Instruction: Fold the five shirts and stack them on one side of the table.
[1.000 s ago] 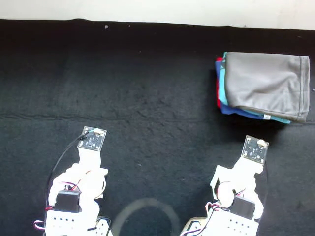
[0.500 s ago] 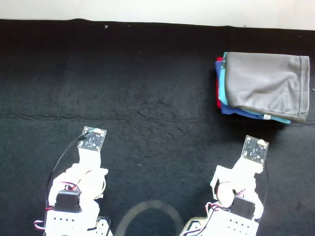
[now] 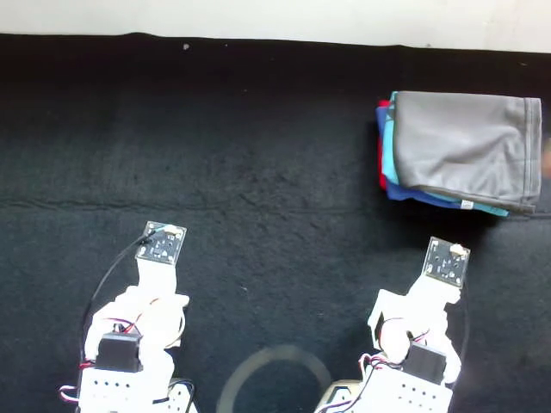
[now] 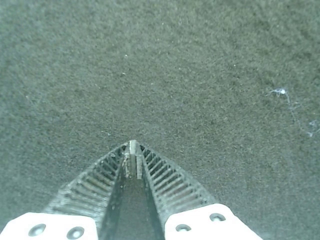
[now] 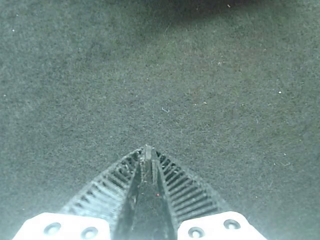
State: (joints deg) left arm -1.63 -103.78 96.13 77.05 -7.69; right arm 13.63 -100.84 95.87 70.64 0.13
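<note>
On our right end effector (image 5: 146,150) the two ribbed black fingers (image 5: 107,187) are pinched together, with the tips meeting in a point. It's sitting over the tabletop (image 5: 210,80), which is covered in dark fuzzy cloth with a few pale lint specks (image 5: 279,92) scattered on it. At the finger bases we can see white mounting plates (image 5: 65,227), each with a couple of screws.

left gripper (image 4: 132,150) and right gripper (image 5: 146,152) sit side by side, both closed (tips touching).
</note>
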